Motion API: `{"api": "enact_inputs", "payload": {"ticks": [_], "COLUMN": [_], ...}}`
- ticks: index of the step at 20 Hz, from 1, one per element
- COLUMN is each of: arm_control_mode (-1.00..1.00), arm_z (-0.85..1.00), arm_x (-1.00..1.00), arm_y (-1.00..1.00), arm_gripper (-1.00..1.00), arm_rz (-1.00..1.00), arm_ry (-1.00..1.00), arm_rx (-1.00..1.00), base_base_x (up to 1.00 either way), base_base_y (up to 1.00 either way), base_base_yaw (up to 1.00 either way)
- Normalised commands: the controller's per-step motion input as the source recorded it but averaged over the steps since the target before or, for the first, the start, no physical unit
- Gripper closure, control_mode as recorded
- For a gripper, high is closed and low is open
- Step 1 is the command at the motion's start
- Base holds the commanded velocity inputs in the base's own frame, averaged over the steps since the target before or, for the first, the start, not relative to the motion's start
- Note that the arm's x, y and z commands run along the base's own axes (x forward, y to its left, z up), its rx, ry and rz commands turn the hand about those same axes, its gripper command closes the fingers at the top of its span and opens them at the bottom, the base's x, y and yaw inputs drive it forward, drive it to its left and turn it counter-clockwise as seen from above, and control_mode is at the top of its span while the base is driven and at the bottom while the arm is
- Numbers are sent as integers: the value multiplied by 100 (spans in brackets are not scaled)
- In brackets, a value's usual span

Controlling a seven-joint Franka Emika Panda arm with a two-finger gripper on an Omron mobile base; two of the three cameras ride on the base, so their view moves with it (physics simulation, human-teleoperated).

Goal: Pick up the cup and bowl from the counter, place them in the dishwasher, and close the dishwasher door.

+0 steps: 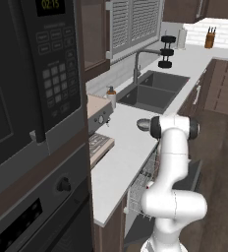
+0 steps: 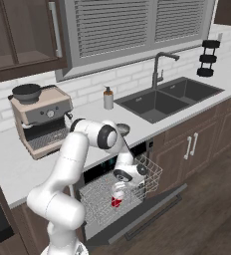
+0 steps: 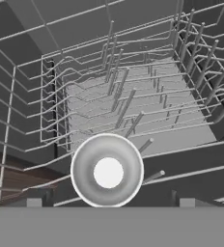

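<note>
Gripper (image 2: 118,191) points down into the dishwasher (image 2: 118,196), its finger tips (image 3: 34,203) standing wide apart at either side of the cup (image 2: 116,200) and not pressing its sides. In the hand view the cup (image 3: 107,170) sits directly under the hand, upright, its white rim a ring around a pale inside. From the right base view the same cup shows its red body, standing in the pale wire rack (image 2: 100,196) just below the hand. Around the cup the hand view gives rows of tilted wire tines and the rack's side walls, which the base views do not resolve.

Below and in front of the gripper the dishwasher door (image 2: 152,206) lies dropped open, nearly flat, grey side up. Above the gripper runs the counter (image 2: 18,159); a small grey bowl (image 2: 122,129) rests on it near the front edge, just above the open dishwasher. In the left base view the arm's white links cover the hand and cup, and the bowl (image 1: 143,125) shows beside the arm's elbow. Farther along the counter are the dark double sink (image 2: 170,97), a soap bottle (image 2: 108,98) and an espresso machine (image 2: 42,119)
</note>
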Motion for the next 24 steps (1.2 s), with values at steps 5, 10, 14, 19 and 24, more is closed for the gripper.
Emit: {"api": "enact_inputs", "payload": {"ticks": [5, 10, 14, 19, 24], "arm_control_mode": [-100, -100, -100, -100, -100], "arm_z": [100, 100, 100, 100, 100], "arm_x": [-5, 0, 0, -8, -14], "arm_y": [-27, -19, -20, -26, -26], "arm_gripper": [-100, -100, -100, -100, -100], "arm_rz": [0, 0, 0, 3, 0], "arm_ry": [-1, 0, 0, 0, 1], "arm_rx": [0, 3, 5, 1, -4], "base_base_x": [0, 0, 0, 0, 0], "base_base_y": [0, 0, 0, 0, 0], "base_base_yaw": [0, 0, 0, 0, 0]}}
